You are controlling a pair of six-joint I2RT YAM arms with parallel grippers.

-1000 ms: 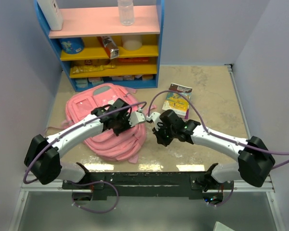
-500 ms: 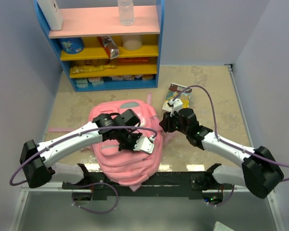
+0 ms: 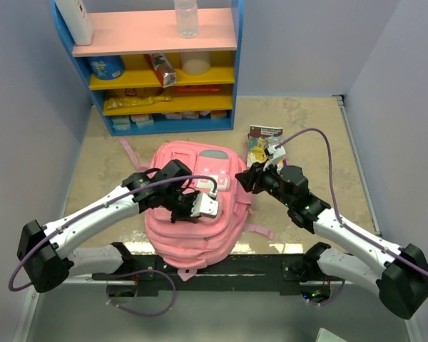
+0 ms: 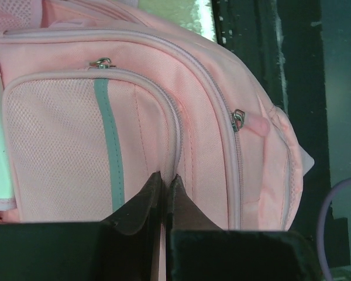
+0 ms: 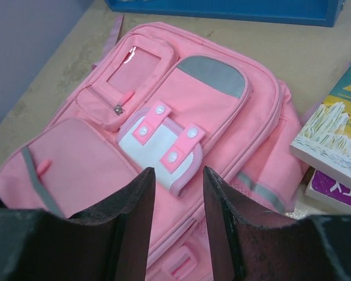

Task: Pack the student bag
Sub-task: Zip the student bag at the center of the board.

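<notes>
The student bag (image 3: 200,221) is a large pink backpack lying flat in the middle of the table, near the front edge. It fills the left wrist view (image 4: 152,117) and shows in the right wrist view (image 5: 181,111). My left gripper (image 3: 197,211) rests on the bag's front. Its jaws (image 4: 165,178) are pressed together on a seam of the mesh pocket. My right gripper (image 3: 242,181) is open and empty above the bag's right side, with its fingertips (image 5: 146,175) over its right edge.
Two picture books (image 3: 264,142) lie right of the bag and also show in the right wrist view (image 5: 339,140). A blue shelf unit (image 3: 157,71) with bottles and boxes stands at the back. A pink strap (image 3: 128,149) trails left of the bag.
The bag has slid from the left to the table's middle and turned, carried by my left gripper. My right gripper has moved from the bag's near right to above its right side.
</notes>
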